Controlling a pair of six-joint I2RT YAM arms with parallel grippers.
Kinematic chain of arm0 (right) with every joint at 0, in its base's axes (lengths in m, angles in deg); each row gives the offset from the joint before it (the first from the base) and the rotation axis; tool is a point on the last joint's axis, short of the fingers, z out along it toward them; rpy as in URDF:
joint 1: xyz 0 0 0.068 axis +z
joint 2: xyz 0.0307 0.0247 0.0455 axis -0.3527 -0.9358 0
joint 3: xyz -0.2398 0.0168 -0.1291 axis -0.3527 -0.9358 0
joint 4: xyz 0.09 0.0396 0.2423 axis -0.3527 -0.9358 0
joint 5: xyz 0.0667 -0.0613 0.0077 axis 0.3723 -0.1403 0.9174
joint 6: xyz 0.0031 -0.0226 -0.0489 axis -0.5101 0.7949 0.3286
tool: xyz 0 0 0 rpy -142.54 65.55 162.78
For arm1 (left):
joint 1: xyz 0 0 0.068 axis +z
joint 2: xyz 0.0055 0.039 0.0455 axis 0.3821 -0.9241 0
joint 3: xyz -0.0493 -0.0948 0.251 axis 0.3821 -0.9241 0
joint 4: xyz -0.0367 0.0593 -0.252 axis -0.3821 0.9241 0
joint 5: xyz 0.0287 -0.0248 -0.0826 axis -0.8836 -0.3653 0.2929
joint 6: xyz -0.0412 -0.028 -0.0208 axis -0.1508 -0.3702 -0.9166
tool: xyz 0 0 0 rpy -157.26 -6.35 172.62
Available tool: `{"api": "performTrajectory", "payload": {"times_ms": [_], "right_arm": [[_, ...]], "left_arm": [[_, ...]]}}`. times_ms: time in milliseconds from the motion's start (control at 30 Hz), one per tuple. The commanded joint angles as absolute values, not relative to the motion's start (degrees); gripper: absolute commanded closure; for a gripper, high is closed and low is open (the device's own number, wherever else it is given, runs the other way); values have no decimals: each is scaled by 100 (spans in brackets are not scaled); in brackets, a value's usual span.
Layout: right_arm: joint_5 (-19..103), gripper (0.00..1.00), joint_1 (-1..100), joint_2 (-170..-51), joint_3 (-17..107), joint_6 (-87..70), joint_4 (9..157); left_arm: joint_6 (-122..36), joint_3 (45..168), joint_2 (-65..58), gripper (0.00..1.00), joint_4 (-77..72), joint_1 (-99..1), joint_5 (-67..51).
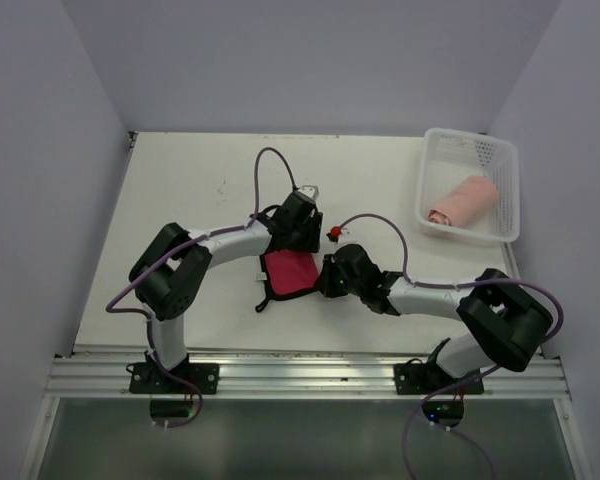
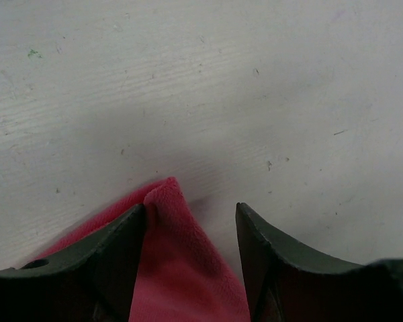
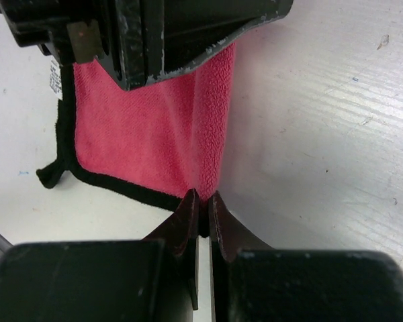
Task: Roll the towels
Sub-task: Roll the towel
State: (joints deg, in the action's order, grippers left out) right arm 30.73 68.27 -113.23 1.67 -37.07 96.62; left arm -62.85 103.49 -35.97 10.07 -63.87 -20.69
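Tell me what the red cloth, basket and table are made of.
The red cloth looks like fleece or microfibre: fuzzy nap, black stitched trim. The basket is probably white plastic: moulded, perforated walls. The table is matt white, faintly grained, perhaps painted wood.

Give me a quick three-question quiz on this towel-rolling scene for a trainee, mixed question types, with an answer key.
1. True or false: the pink towel lies rolled inside the basket.
2. The left gripper is: A) open, B) shut.
3. Fill in: the right gripper pinches the red cloth, whose trim is ___.
Key: 1 true; 2 A; 3 black.
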Motion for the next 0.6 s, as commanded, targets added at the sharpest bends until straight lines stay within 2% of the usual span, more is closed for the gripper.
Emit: {"api": "performTrajectory", "payload": {"times_ms": [0,200,567], "right_arm": [[2835,100,6846,-11162,172,-3661,9723],[2835,100,6846,-11224,181,-3696,9758],[2888,100,6864,-11399,233,-3740,9758]], "left_arm": [[-6094,10573,-3572,42,1334,-6395,-2469],[-6067,10626,-3563,46,1405,-6395,-2593],[-5900,10811,-3212,46,1493,-6570,-3235]]}}
